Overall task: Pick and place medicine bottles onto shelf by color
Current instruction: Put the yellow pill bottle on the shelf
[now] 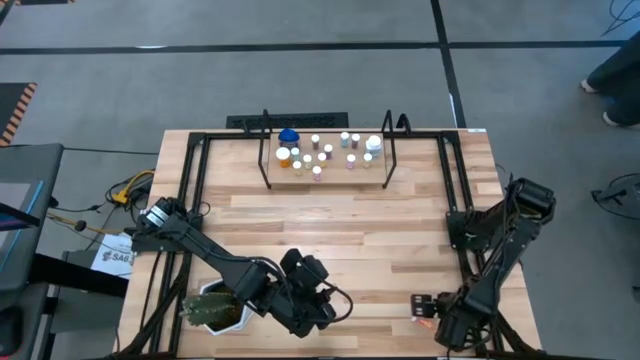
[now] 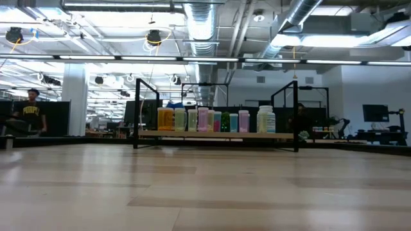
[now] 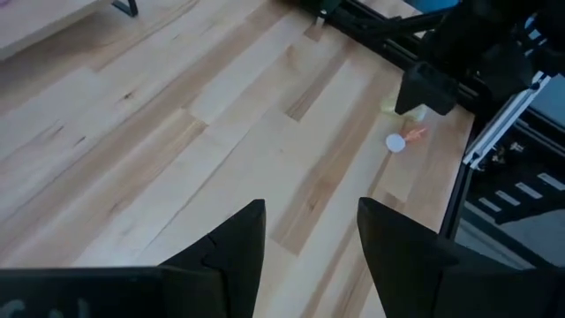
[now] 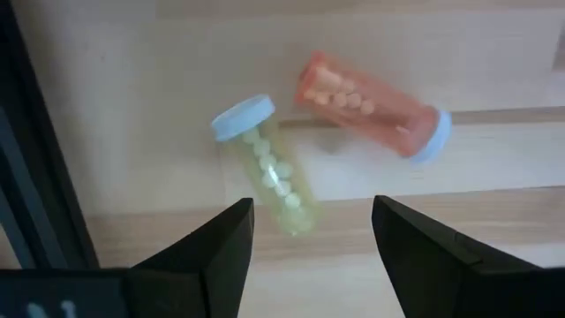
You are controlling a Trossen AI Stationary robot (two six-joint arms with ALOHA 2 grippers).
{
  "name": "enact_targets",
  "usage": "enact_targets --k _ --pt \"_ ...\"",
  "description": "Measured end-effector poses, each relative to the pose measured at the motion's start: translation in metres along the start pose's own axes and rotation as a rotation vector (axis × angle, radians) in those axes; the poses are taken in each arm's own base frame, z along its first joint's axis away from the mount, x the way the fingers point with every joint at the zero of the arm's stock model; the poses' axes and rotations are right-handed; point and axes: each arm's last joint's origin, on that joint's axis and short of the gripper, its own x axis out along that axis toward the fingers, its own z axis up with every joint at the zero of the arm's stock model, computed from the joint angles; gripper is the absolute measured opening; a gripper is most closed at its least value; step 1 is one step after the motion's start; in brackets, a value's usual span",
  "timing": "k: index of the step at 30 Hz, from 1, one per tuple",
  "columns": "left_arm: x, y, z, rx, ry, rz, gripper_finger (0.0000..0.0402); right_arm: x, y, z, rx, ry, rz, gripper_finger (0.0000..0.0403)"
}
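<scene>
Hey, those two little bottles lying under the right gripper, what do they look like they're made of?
Both look like clear tinted plastic, though glass is possible. The yellow bottle and the orange bottle let the pale pills inside show through. Their pale caps look like opaque matte plastic. The right gripper hangs open above them.

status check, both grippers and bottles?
Right gripper open, above yellow bottle and orange bottle, both lying flat. Left gripper open, empty. Shelf loaded; nothing blocking.
</scene>
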Motion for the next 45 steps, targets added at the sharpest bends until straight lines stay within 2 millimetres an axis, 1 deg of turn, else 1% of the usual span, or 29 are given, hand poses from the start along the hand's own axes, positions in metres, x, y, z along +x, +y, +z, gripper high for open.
enact_targets --k 5,15,21,25,28,34,39,42,45 --pt "0.000 0.000 0.000 -0.018 -0.007 0.004 0.0167 0.004 0.003 0.001 -0.013 -0.018 -0.007 0.0253" --pt "0.000 0.000 0.001 -0.034 -0.011 -0.001 0.0167 0.018 0.006 -0.003 -0.008 -0.048 -0.009 0.0253" --pt "0.000 -0.001 0.001 -0.036 -0.012 -0.003 0.0167 0.018 0.005 -0.001 0.007 -0.081 -0.006 0.0253" --pt "0.000 -0.001 0.001 -0.035 -0.012 -0.003 0.0167 0.018 0.001 -0.002 0.101 -0.101 0.003 0.0243" --pt "0.000 -0.001 0.001 -0.035 -0.012 -0.003 0.0167 0.019 -0.004 -0.002 0.192 -0.132 0.035 0.0228" --pt "0.000 -0.001 0.001 -0.033 -0.011 -0.002 0.0167 0.019 -0.014 -0.005 0.337 -0.167 0.045 0.0201" --pt "0.000 -0.001 0.001 -0.032 -0.011 -0.003 0.0167 0.019 -0.022 -0.008 0.378 -0.177 0.039 0.0195" --pt "0.000 -0.001 0.000 -0.031 -0.011 -0.003 0.0167 0.019 -0.025 -0.007 0.358 -0.195 0.028 0.0195" --pt "0.000 -0.001 0.000 -0.031 -0.010 -0.003 0.0167 0.026 -0.029 -0.008 0.377 -0.185 0.033 0.0194"
